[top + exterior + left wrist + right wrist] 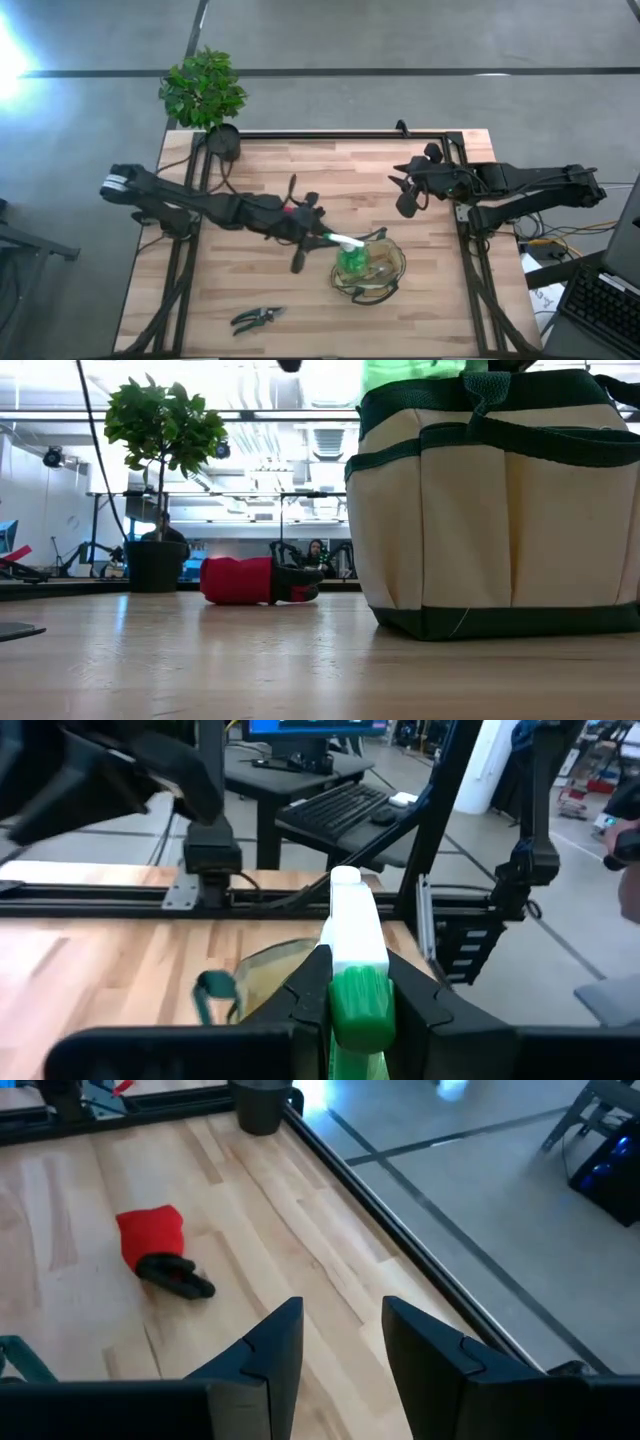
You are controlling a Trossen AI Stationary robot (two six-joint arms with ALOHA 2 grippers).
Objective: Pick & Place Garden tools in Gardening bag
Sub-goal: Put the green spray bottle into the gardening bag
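Green spray bottle point(349, 256) with a white nozzle sat clamped in the left gripper point(352, 1005), jaws closed on its neck, held over the rim of the gardening bag point(385, 268). Bag stood on the wooden bench point(330, 190) toward the near right of centre; tan fabric, dark green trim, looped handles up. Bottle's green body was already at the bag's mouth, nozzle pointing back along the arm. Pruning shears point(257, 318) lay flat on the bench near the front edge, well apart from the bag. Red-and-black item point(158, 1250) lay on its side on the bench, farther back near the potted plant point(205, 92), which stood at the back left corner. Right gripper point(340, 1350) hovered at the back right of the bench, jaws apart, holding nothing.
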